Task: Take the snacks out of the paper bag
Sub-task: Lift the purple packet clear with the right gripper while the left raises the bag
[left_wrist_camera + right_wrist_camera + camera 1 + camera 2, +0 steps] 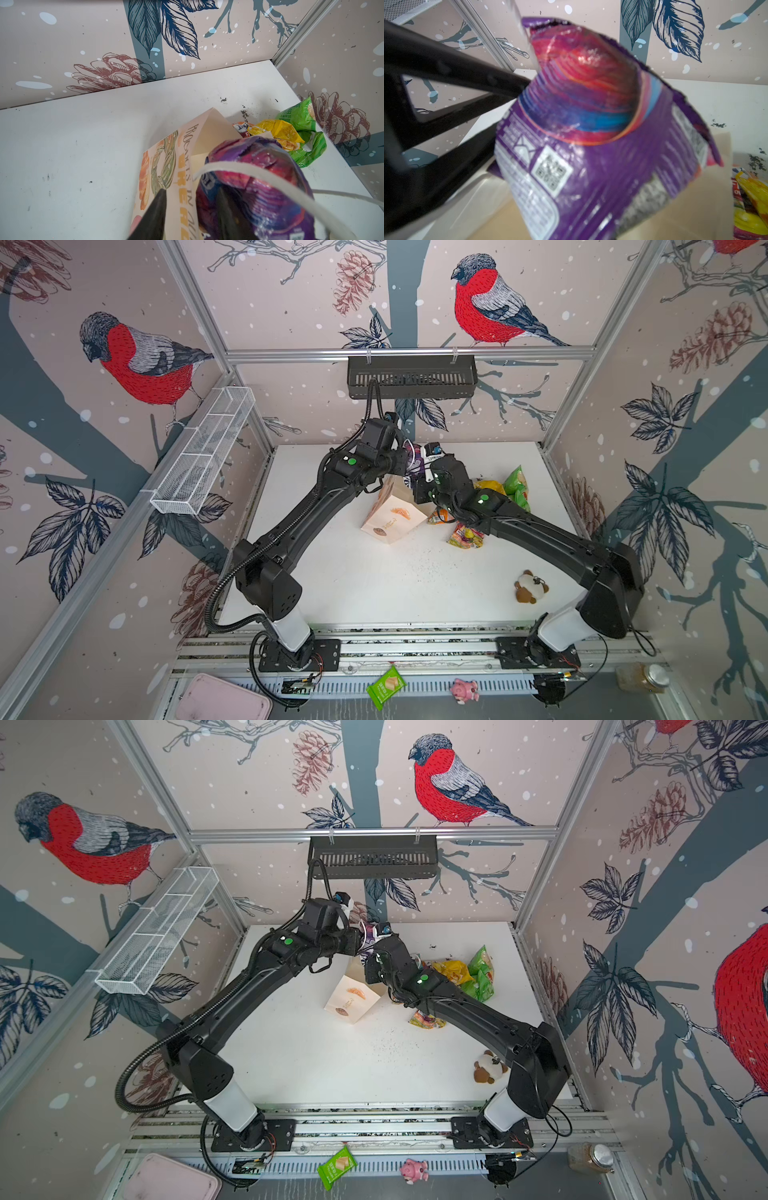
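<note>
— Where's the bag?
— Toward the back of the white table stands the tall cream paper bag with pastry prints.
— And the claws?
— The left gripper has its fingers spread either side of the bag's wall. The right gripper is clamped on a crinkly purple foil packet, held above the bag's mouth.
— Other snacks?
— A green foil packet and a yellow foil packet lie just beside the bag.

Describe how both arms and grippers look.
The left arm and right arm are matte black with angular shells. Each rises from a white base sleeve and bears a green dot near the wrist. A ribbed black conduit runs along the left arm. The left gripper has black, tapering wedge fingers.
</note>
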`<move>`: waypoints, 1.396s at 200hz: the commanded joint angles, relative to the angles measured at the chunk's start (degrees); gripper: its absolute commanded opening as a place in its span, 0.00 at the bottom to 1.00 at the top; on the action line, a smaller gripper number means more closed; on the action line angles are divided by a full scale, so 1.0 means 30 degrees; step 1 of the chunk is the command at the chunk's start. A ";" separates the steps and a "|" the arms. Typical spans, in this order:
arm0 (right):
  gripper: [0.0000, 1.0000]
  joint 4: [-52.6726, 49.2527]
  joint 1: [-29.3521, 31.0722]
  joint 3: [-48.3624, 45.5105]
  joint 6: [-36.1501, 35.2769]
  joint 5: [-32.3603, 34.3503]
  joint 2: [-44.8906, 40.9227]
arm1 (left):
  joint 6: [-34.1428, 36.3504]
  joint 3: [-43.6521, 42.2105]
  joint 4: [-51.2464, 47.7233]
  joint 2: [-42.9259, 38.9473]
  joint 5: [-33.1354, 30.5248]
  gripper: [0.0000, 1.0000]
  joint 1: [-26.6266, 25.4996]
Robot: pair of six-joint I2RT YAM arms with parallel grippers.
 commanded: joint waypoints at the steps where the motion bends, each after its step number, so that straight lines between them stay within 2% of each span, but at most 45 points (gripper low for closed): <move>1: 0.00 0.3127 0.0084 0.0462 0.0170 0.0319 -0.0154 | 0.0714 0.0012 -0.2060 0.0240 -0.1311 0.50 0.0215; 46: 0.00 0.2948 0.0302 0.0543 0.0140 0.0505 0.0255 | 0.0275 0.1574 -0.2705 0.1084 -0.0735 0.58 0.0364; 100: 0.00 0.2880 0.0487 0.0557 0.0074 0.0702 0.0453 | 0.0323 0.2978 -0.3165 0.1538 0.0090 0.83 0.0368; 124: 0.00 0.2678 0.0639 0.0631 -0.0111 0.1034 0.0607 | 0.0200 0.3405 -0.3343 0.1782 0.0357 0.97 0.0453; 153: 0.00 0.2386 0.1037 0.0650 -0.0570 0.2127 0.0560 | -0.0080 0.4741 -0.4058 0.2475 0.0922 0.98 0.0671; 179: 0.00 0.2336 0.1135 0.0586 -0.0603 0.2239 0.0584 | -0.0260 0.6102 -0.4765 0.3138 0.1193 0.98 0.0801; 212: 0.00 0.2261 0.1450 0.0616 -0.0764 0.2506 0.0826 | -0.1221 0.6801 -0.4745 0.3335 0.3084 0.98 0.1274; 247: 0.00 0.2237 0.1724 0.0587 -0.0939 0.2992 0.1024 | -0.1806 0.7904 -0.5204 0.3656 0.1984 0.98 0.1545; 279: 0.00 0.2117 0.1955 0.0530 -0.1010 0.3363 0.0985 | -0.3100 0.8449 -0.5227 0.3932 0.2286 0.98 0.2320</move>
